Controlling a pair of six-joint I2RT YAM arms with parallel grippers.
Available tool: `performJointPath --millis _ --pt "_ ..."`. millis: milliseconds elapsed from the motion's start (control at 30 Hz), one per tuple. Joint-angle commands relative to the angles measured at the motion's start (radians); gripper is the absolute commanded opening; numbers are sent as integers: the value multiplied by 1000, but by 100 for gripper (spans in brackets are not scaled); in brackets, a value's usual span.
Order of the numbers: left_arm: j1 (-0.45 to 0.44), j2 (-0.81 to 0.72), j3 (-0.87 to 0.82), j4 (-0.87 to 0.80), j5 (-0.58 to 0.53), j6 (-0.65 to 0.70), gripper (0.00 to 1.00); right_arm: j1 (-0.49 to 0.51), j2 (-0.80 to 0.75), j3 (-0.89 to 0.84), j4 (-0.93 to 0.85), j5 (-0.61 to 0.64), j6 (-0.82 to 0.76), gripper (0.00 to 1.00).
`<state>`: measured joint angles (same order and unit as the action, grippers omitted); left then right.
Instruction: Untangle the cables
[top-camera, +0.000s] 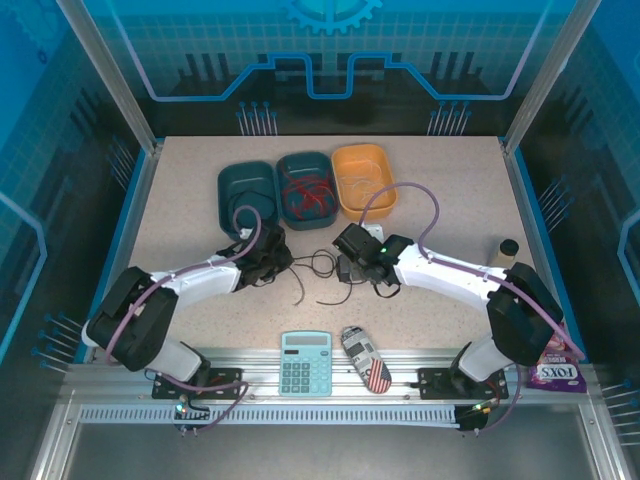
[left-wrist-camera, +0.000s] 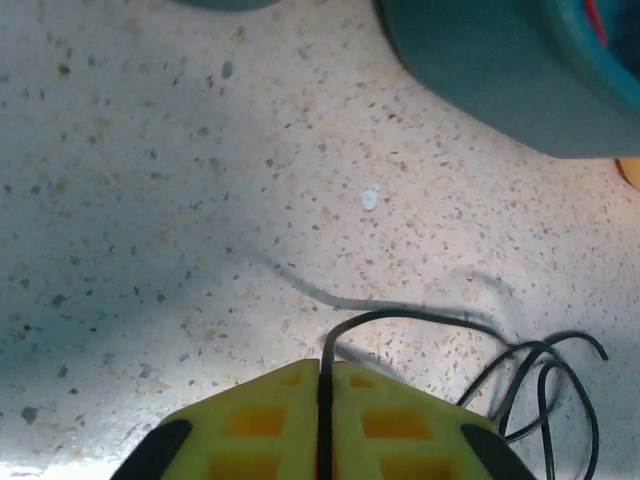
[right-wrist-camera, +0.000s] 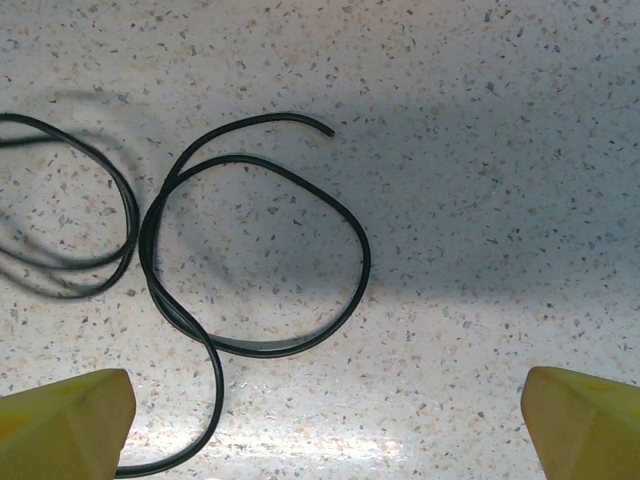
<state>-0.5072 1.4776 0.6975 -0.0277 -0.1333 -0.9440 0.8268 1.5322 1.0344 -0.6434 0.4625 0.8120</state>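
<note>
Black cable (left-wrist-camera: 420, 315) sits clamped in the left end effector (left-wrist-camera: 325, 395); the right end effector (right-wrist-camera: 325, 415) gapes wide, a black loop (right-wrist-camera: 365, 262) just ahead.

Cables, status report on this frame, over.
Left gripper shut on a black cable. Right gripper open, hovering over a loose black loop. Teal bin just beyond left gripper; red cables in it.

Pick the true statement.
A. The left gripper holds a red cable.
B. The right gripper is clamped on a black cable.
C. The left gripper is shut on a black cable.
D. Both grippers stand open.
C: the left gripper is closed tight on a black cable; the right gripper stands wide open over a cable loop.
</note>
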Motion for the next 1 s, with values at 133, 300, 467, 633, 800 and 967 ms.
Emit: performJointPath --millis 133,300,467,633,800,967 --pt "-25 -98 -33 67 -2 127 0 24 11 22 49 -30 -11 100" --pt "-27 -149 -39 109 58 210 0 47 -8 4 101 -41 -41 100" --pt "-26 -215 -45 136 118 254 0 46 -37 -26 182 -90 -59 100" --pt "-26 -294 -43 137 169 283 0 32 -65 -58 285 -157 -84 98" --pt "-26 -352 -14 71 185 294 0 10 -66 -78 358 -220 -90 86" --pt "-26 -386 -1 46 207 307 0 -17 -56 -84 402 -281 -82 78"
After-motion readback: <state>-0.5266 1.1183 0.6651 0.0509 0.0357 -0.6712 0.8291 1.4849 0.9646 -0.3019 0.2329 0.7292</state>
